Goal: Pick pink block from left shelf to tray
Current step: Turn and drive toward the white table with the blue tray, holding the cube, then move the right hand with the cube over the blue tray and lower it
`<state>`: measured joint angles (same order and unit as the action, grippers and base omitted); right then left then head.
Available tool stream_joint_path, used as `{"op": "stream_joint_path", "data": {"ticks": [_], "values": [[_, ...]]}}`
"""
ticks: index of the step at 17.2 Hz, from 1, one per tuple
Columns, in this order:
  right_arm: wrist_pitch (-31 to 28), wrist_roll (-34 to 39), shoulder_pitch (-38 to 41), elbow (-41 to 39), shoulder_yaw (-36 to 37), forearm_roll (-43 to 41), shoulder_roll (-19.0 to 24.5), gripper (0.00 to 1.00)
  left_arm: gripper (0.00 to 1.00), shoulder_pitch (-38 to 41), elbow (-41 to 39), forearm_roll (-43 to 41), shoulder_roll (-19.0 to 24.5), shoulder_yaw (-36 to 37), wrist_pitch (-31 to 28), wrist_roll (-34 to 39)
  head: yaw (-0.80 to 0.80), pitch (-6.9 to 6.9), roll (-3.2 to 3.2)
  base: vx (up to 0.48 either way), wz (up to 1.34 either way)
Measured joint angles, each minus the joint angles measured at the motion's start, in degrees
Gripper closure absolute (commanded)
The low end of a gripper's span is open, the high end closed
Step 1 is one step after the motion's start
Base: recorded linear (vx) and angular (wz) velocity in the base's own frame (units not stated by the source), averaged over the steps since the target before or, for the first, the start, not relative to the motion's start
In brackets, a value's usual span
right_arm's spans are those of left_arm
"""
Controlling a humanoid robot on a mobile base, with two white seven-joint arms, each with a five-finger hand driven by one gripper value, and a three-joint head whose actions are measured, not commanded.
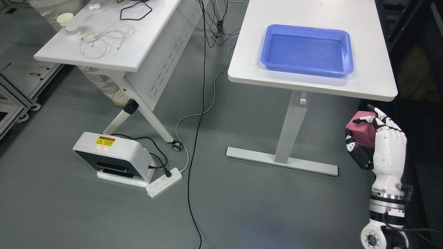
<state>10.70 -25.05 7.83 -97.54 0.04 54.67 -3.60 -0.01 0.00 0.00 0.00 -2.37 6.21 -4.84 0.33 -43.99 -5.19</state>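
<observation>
One hand shows, the right hand (375, 140), low at the right; its fingers curl around the pink block (362, 129), thumb below and fingers over the top. To carry well, I judge it should keep this grip firm and stay above the table (311, 83) edge while moving up-left toward the blue tray (273, 64). Count: two tables, one tray, one block, one paper cup (67, 22).

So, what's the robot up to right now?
Right hand shut on pink block, in front of the table. Blue tray on the table, empty. Left hand out of view.
</observation>
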Motion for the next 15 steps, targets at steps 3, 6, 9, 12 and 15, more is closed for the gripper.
{"op": "stream_joint_path", "data": {"ticks": [3, 6, 9, 12, 15], "values": [[0.0, 0.0, -0.2, 0.0, 0.0, 0.0, 0.0, 0.98, 0.00, 0.0, 0.0, 0.0, 0.0, 0.0, 0.0, 0.0, 0.00, 0.00, 0.00, 0.427, -0.15], [0.0, 0.0, -0.4, 0.0, 0.0, 0.0, -0.1, 0.98, 0.00, 0.0, 0.0, 0.0, 0.0, 0.0, 0.0, 0.0, 0.00, 0.00, 0.00, 0.376, -0.05], [0.0, 0.0, -0.5, 0.0, 0.0, 0.0, -0.1, 0.98, 0.00, 0.0, 0.0, 0.0, 0.0, 0.0, 0.0, 0.0, 0.00, 0.00, 0.00, 0.372, 0.00], [0.0, 0.0, -0.6, 0.0, 0.0, 0.0, -0.2, 0.98, 0.00, 0.0, 0.0, 0.0, 0.0, 0.0, 0.0, 0.0, 0.00, 0.00, 0.00, 0.329, 0.00], [0.0, 0.0, -0.7, 0.0, 0.0, 0.0, -0.2, 0.98, 0.00, 0.0, 0.0, 0.0, 0.0, 0.0, 0.0, 0.0, 0.00, 0.00, 0.00, 0.250, 0.01]]}}
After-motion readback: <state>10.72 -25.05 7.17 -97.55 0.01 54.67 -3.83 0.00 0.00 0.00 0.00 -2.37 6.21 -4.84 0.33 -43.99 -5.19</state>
